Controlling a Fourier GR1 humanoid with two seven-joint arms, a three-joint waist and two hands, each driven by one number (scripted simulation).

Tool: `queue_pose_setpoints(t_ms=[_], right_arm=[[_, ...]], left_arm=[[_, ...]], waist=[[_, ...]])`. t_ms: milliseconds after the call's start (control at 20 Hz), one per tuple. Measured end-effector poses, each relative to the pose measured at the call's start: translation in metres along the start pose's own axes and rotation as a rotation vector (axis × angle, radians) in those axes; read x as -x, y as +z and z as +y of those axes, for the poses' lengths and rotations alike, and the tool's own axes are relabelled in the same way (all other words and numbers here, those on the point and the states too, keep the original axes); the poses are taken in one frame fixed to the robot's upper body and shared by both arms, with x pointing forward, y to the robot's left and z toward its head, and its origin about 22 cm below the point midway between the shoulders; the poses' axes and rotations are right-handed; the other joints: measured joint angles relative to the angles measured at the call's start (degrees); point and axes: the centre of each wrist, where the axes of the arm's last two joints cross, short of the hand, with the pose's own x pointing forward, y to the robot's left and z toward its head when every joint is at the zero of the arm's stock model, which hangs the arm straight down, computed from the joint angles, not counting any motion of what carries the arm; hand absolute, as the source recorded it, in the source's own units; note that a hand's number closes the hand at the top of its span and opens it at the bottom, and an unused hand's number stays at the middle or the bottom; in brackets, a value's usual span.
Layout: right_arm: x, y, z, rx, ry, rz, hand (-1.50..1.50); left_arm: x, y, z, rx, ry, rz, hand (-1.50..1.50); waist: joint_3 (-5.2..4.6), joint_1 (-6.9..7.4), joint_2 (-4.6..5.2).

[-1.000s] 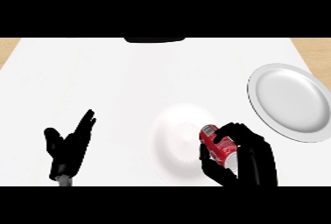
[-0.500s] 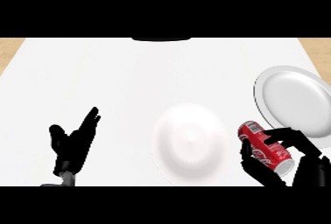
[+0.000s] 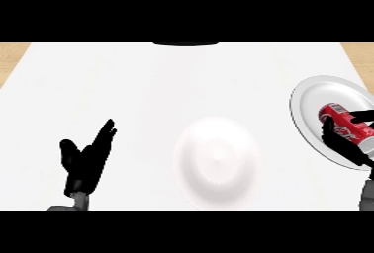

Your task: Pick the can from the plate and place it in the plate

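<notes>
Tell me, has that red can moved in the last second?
Yes. The red can, held in the right hand, has travelled rightward from beside the white plate at the counter's middle to over the grey plate at the right edge.

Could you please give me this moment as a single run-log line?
right hand: shut on can | can: over grey plate | white plate: bare | left hand: open, resting

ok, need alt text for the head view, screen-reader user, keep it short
The robot's right hand holds a red can over a grey-rimmed plate at the counter's right edge. A plain white plate sits mid-counter with nothing on it, and the left hand rests open at lower left, fingers up.
</notes>
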Motion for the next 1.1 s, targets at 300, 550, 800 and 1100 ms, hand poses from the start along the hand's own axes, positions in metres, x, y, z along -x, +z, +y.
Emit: queue_pose_setpoints(t_ms=[300,550,800,1100], right_arm=[[0.046,-0.054,0.004,0.03,0.004,0.012,1.5],[0.074,-0.092,0.005,0.039,0.005,0.012,1.5],[0.101,-0.102,0.002,-0.119,0.149,0.155,-1.5],[0.114,-0.112,0.007,-0.276,0.124,0.194,-1.5]], left_arm=[[-0.001,0.001,0.002,0.009,-0.004,-0.002,0.0],[-0.001,-0.002,0.002,0.019,-0.002,0.003,0.0],[-0.005,-0.005,-0.003,0.035,-0.003,-0.005,0.0],[-0.006,-0.008,-0.005,0.047,-0.007,-0.015,0.0]], waist=[[0.02,0.48,0.09],[0.02,0.78,0.21],[0.08,1.83,0.63],[0.19,2.44,0.85]])
